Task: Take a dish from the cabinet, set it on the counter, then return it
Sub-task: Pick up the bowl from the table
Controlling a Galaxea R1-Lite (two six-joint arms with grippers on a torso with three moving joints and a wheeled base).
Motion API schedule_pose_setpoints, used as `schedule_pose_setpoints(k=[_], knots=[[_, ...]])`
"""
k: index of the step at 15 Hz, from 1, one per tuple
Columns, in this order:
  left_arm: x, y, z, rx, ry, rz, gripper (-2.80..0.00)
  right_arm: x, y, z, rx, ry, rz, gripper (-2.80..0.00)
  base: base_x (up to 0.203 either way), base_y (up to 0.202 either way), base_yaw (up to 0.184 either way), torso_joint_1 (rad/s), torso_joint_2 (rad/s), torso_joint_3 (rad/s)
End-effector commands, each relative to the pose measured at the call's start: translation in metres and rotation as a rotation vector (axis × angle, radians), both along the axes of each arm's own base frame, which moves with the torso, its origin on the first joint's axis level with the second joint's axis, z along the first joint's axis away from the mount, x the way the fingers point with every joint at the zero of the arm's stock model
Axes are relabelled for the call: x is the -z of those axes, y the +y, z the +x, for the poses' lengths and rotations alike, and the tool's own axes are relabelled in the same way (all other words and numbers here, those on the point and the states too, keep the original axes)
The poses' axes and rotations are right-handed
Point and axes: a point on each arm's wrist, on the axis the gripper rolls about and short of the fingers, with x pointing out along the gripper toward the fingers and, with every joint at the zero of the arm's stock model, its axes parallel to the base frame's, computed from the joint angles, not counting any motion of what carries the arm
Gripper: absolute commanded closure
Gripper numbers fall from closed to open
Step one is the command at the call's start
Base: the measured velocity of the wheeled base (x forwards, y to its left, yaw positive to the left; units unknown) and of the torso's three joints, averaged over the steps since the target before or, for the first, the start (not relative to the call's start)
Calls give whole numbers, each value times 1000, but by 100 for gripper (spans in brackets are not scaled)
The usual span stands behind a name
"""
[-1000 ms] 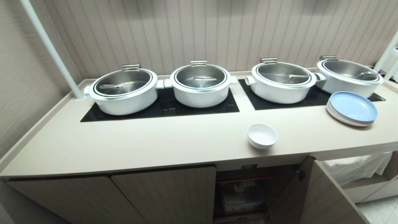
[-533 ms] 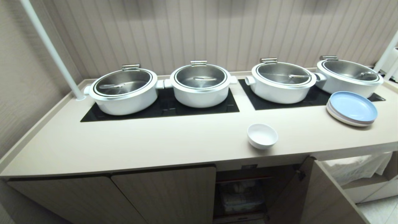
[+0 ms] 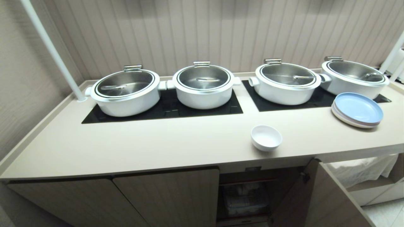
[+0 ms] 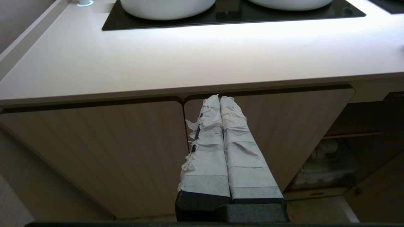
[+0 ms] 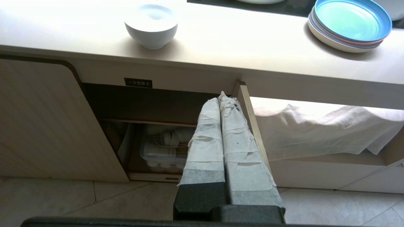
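Dish point(image 3: 266, 137) upright on counter point(image 3: 157, 142); cabinet point(image 5: 151, 132) door ajar; right gripper point(image 5: 224, 97), left gripper point(image 4: 220, 98) pressed together, empty.

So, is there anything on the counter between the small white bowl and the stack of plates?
No. In the head view, only bare counter lies between the dish and the plates; the right wrist view shows the same.

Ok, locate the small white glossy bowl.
The small white glossy bowl stands on the beige counter, near its front edge, right of centre, above the open cabinet.
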Motion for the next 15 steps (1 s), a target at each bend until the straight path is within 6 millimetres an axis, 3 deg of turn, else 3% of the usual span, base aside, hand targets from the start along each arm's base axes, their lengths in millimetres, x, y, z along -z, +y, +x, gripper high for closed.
schedule_pose_setpoints(k=[1,9,15], knots=[[0,0,0,0,1,0,0,-5,0,14,-1,87,0,0,0,0,0,0,0,0],[0,0,0,0,1,0,0,-36,0,67,-6,251,4,0,0,0,0,0,0,0],[0,0,0,0,1,0,0,-45,4,130,-46,371,-11,0,0,0,0,0,0,0]])
